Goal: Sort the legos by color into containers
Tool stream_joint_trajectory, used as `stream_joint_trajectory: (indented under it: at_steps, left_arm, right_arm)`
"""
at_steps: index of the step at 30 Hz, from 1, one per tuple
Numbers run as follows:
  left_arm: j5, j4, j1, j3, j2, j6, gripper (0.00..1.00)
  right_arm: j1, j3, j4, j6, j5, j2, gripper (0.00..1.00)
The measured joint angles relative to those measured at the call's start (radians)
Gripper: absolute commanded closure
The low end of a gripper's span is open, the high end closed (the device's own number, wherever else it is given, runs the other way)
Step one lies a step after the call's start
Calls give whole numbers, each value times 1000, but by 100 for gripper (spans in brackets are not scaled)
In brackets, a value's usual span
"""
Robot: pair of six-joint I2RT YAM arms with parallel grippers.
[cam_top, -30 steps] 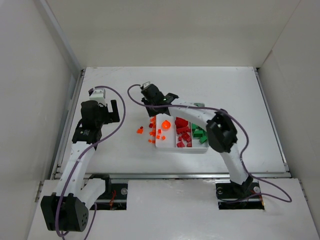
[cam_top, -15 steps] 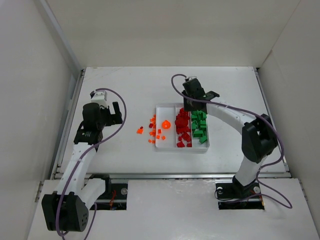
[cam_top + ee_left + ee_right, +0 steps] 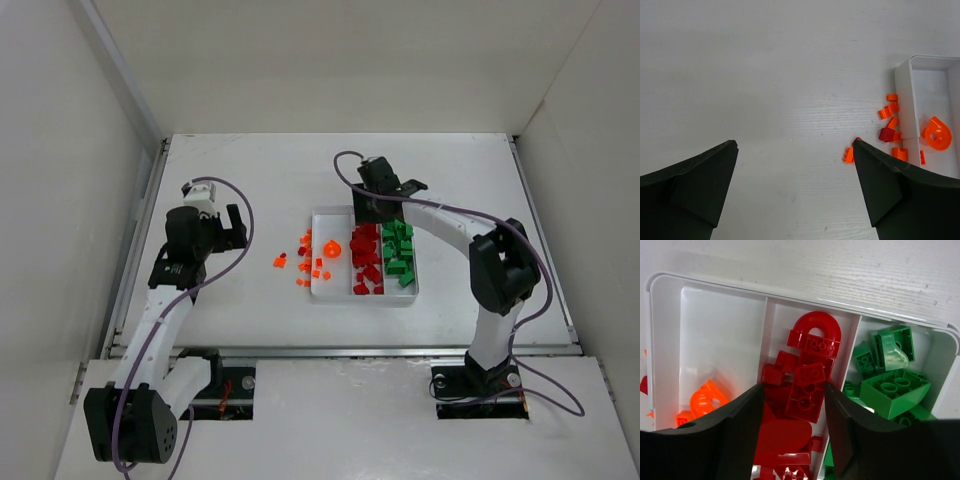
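The white tray has three long compartments: a round orange piece in the left one, red legos in the middle one, green legos in the right one. Several orange legos lie loose on the table left of the tray. My right gripper hangs over the tray's far end. In the right wrist view it is open above the red legos, with the green ones to the right. My left gripper is open and empty, left of the loose legos.
Two red legos lie among the loose orange ones, one of them beside the tray wall. One orange lego lies apart, further left. White walls enclose the table on the left, back and right.
My right gripper has swung from the table behind and left of the tray to above the far end of the red compartment. My left arm has barely moved.
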Motion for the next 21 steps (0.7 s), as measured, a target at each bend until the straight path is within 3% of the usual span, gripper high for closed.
stream_joint_trajectory:
  at_steps: [2, 8, 17, 21]
  left_arm:
    - [0, 3, 0, -5, 0, 0, 0]
    - [-1, 5, 0, -11, 0, 0, 0]
    - [-17, 6, 0, -12, 0, -3, 0]
    - [-67, 6, 0, -13, 0, -20, 0]
  right_arm:
    - [0, 13, -11, -12, -5, 6, 37]
    - [37, 83, -53, -50, 27, 7, 36]
    - [262, 235, -56, -193, -45, 59, 36]
    - [336, 349, -42, -232, -117, 182, 45]
